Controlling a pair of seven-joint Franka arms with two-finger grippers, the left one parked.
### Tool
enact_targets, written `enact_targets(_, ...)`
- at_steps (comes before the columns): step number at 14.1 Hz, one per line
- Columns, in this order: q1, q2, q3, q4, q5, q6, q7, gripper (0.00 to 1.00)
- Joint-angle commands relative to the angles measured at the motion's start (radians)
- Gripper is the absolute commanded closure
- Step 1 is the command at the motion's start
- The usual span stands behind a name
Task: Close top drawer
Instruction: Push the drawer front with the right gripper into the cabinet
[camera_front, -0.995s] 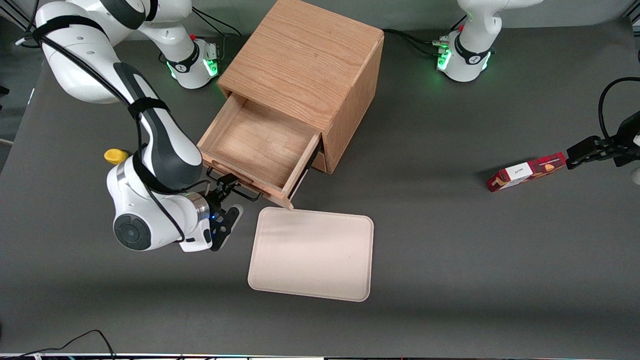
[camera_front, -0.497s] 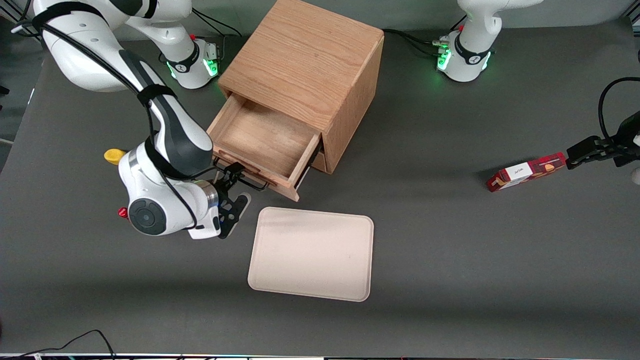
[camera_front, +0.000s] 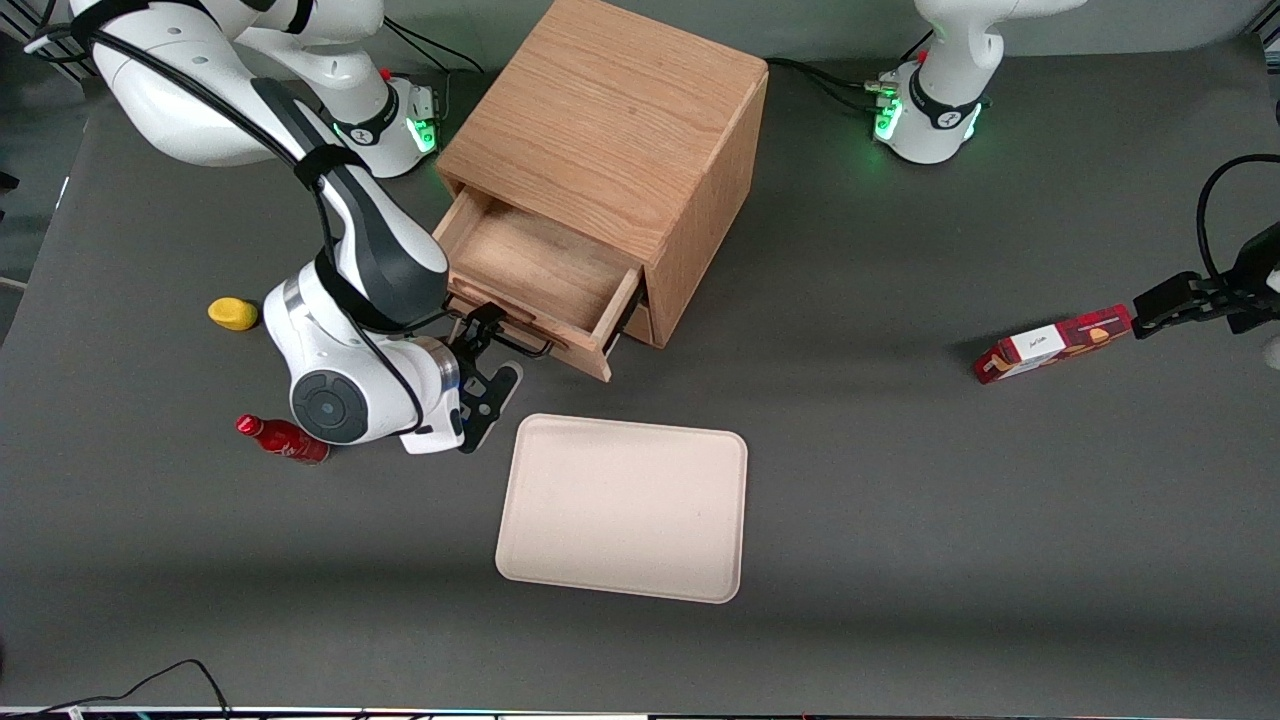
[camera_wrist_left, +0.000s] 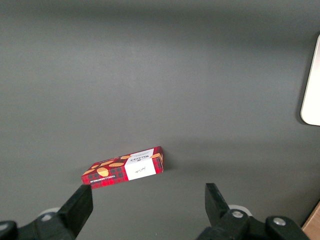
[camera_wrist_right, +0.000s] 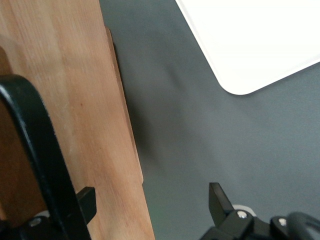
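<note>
The top drawer (camera_front: 540, 268) of the wooden cabinet (camera_front: 610, 110) stands partly pulled out, its inside bare. My right gripper (camera_front: 492, 362) is open and sits against the drawer's front panel (camera_front: 570, 352), beside the thin black wire handle (camera_front: 512, 340). In the right wrist view the oak front panel (camera_wrist_right: 75, 100) and the handle (camera_wrist_right: 35, 140) fill the space next to one black fingertip (camera_wrist_right: 87, 200). The gripper (camera_wrist_right: 152, 199) spans the panel's edge with nothing clamped. The other fingertip (camera_wrist_right: 217, 196) hangs over bare table.
A cream tray (camera_front: 625, 505) lies on the table just nearer the front camera than the drawer, its corner (camera_wrist_right: 260, 35) close to the gripper. A yellow object (camera_front: 232, 313) and a red bottle (camera_front: 282, 438) lie by the working arm. A red box (camera_front: 1055, 343) lies toward the parked arm's end.
The drawer has slid farther into the cabinet, with the gripper moving along against its front. The arm's shift has uncovered the red bottle.
</note>
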Motion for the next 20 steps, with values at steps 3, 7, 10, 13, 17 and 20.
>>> enact_targets(3, 0.005, -0.039, 0.024, -0.101, 0.032, 0.065, 0.052, 0.00)
enact_targets(7, 0.005, -0.041, 0.041, -0.119, 0.042, 0.076, 0.097, 0.00)
enact_targets(10, 0.005, -0.047, 0.061, -0.143, 0.043, 0.082, 0.120, 0.00)
enact_targets(13, 0.005, -0.075, 0.073, -0.196, 0.057, 0.116, 0.132, 0.00)
enact_targets(17, 0.005, -0.087, 0.081, -0.228, 0.085, 0.122, 0.138, 0.00)
enact_targets(20, 0.005, -0.107, 0.096, -0.258, 0.086, 0.137, 0.153, 0.00)
